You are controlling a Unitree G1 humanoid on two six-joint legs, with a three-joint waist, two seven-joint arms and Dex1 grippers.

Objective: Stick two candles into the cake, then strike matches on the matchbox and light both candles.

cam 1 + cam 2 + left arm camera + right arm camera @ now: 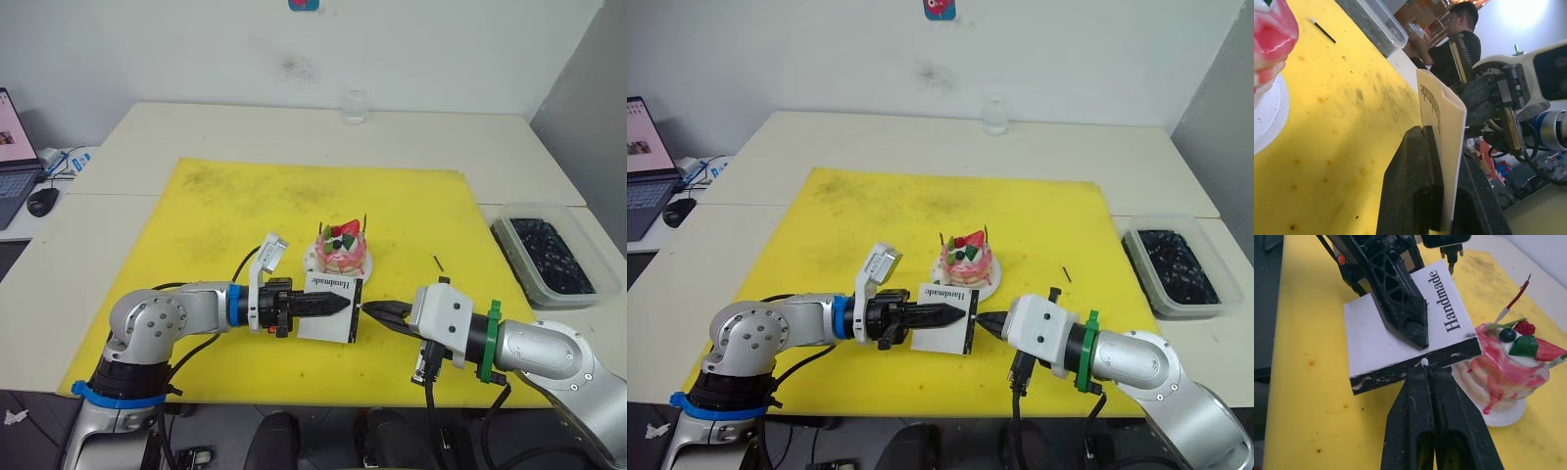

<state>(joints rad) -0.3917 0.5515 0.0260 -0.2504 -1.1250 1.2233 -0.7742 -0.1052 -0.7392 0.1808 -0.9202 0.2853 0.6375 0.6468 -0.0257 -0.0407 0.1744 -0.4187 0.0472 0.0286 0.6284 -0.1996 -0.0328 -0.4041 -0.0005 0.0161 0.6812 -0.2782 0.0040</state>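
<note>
Match head on the striking edge, box clamped, cake right behind it.

The left gripper (333,305) is clenched on the matchbox (1400,333), holding it up off the yellow mat (196,225) just in front of the cake (343,251); the right gripper (1422,374) is pinched tight on a match (1424,362), its white tip touching the black edge. Both candles look planted in the cake, the red candle (1515,298) clearest. Trouble I'd watch for: too hard a stroke could snap the thin match or twist the box in its grip, and a long follow-through could clip the cake. "Handmade" is printed on the box. A spare match (438,261) lies well apart on the mat.
</note>
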